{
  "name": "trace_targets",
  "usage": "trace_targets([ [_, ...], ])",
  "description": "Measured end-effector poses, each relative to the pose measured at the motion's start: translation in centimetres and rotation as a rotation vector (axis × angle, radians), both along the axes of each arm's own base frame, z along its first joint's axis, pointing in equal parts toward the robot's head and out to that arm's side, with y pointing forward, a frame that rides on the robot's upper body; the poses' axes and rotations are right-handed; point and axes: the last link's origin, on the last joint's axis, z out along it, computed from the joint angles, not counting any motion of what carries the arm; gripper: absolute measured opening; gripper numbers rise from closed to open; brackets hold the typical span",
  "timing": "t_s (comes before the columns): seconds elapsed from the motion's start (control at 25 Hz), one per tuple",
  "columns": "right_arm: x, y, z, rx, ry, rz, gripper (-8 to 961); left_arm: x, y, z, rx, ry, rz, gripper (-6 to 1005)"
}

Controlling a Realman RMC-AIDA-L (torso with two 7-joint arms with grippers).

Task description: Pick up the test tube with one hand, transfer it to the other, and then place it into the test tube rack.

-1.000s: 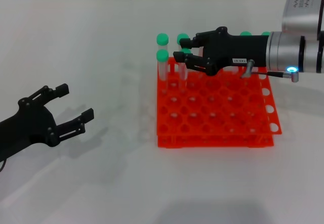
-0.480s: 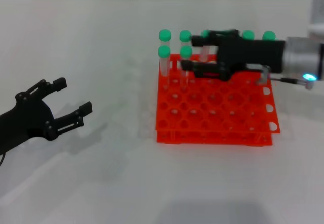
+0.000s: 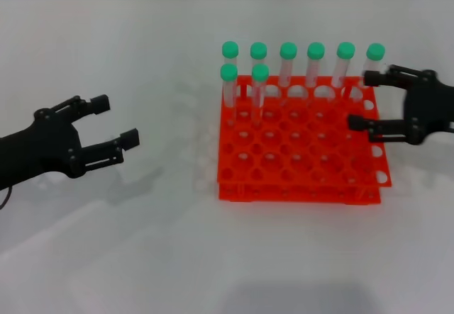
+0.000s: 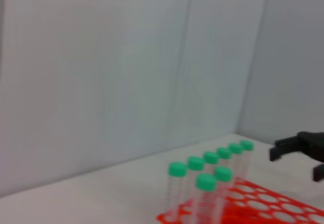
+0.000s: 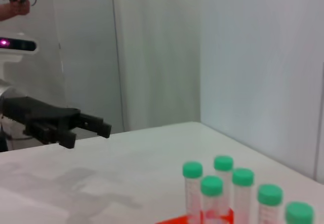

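Observation:
The orange-red test tube rack [image 3: 298, 166] stands right of centre on the white table. Eight green-capped test tubes stand upright in it: six along the back row and two in the second row [image 3: 259, 87] at the rack's left end. No tube lies loose on the table. My right gripper [image 3: 362, 101] is open and empty, level with the rack's right edge, beside the last back-row tube [image 3: 374, 59]. My left gripper [image 3: 114, 121] is open and empty over the table, well left of the rack. The tubes [image 4: 206, 183] and rack [image 4: 263, 204] also show in the left wrist view.
The white table runs back to a grey panelled wall. The left wrist view shows the right gripper [image 4: 304, 150] far off behind the tubes. The right wrist view shows the tubes [image 5: 211, 187] close by and the left gripper [image 5: 66, 123] across the table.
My right gripper has drawn back to the right, away from the second-row tubes, with nothing in it. The tube it was at now stands beside another in the rack. My left gripper shifted slightly right.

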Motion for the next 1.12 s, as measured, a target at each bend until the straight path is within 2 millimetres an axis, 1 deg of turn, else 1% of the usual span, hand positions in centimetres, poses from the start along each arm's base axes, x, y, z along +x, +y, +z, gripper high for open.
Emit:
trace_targets([
  [0.16,0.5,-0.9,0.4,-0.018,0.015,0.007,886,0.6,0.8,0.4,-0.111,0.023,-0.026,879],
  [0.36,1.4,-1.9,0.2,-0.056,-0.013,0.006,886,2.0,2.6,0.0,-0.224,0.07,-0.065,879],
  [0.52,1.7,-2.2,-0.3,-0.073,-0.028,0.002,886,2.7,3.3,-0.2,-0.248,0.094,-0.091,880],
  [0.68,1.9,-2.5,-0.4,-0.077,-0.028,-0.003,886,3.3,3.9,-0.4,-0.279,0.115,-0.105,880],
  [0.88,2.0,-2.5,-0.4,-0.078,-0.037,-0.006,886,4.1,4.5,-0.7,-0.321,0.142,-0.117,880],
  [1.12,2.0,-2.4,-0.4,-0.074,-0.042,-0.006,886,4.6,5.0,-0.8,-0.329,0.151,-0.128,880],
])
